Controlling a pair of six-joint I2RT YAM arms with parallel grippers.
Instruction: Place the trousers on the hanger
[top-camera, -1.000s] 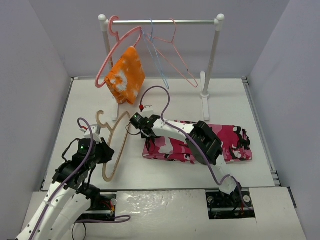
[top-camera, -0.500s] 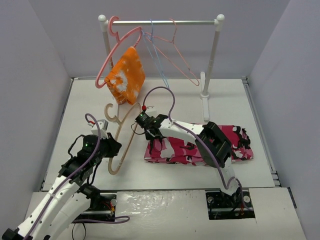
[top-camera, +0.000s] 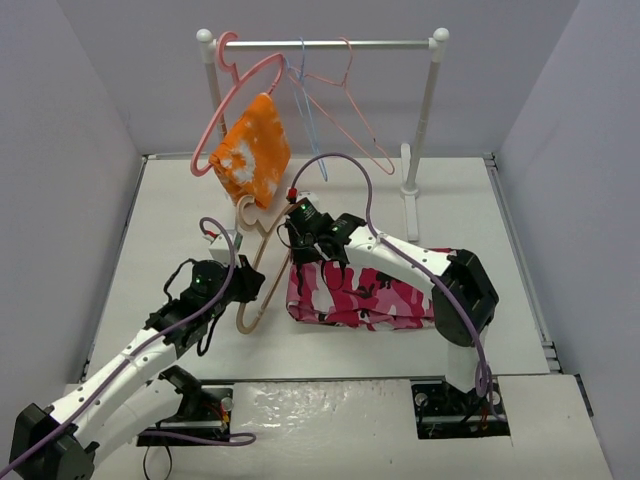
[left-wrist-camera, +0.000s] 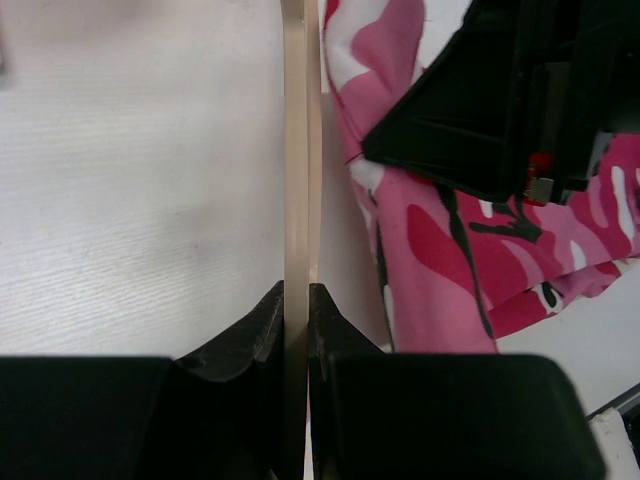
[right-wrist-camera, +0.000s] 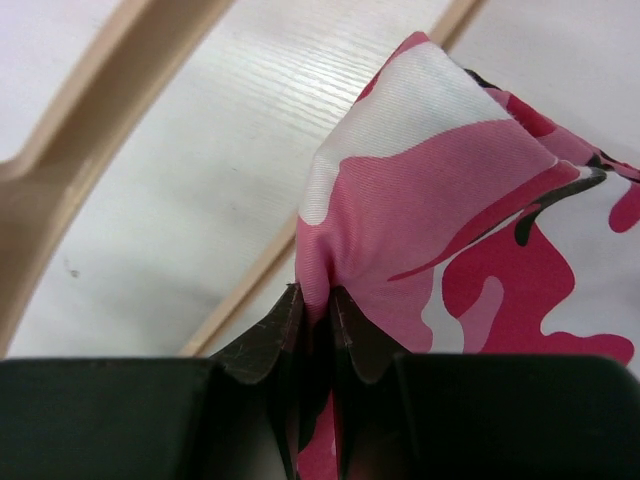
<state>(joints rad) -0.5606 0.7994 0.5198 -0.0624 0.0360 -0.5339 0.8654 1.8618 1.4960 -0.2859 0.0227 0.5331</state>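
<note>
1. Top view: the hanger (top-camera: 262, 285) is gripped at its lower side by the left gripper (top-camera: 250, 285). The trousers (top-camera: 375, 298) lie folded on the table (top-camera: 180, 200), just to the right of the hanger. Their far left corner is held by the right gripper (top-camera: 300, 240), close against the hanger's frame.
2. Left wrist view: the jaws of the left gripper (left-wrist-camera: 297, 295) are closed tight on the hanger's beige bar (left-wrist-camera: 297, 200). The trousers (left-wrist-camera: 440, 230) are seen just beside that bar.
3. Right wrist view: the jaws of the right gripper (right-wrist-camera: 315, 300) are pinched shut on a bunched corner of the trousers (right-wrist-camera: 440, 200), above the hanger's thin crossbar (right-wrist-camera: 250, 290) and near its thick frame (right-wrist-camera: 110, 130).
4. The step in hand is judged to be feeding this corner across the crossbar. The hanger should be held steady and the cloth drawn slowly, so that the pinch is not lost and the fold is not snagged.
</note>
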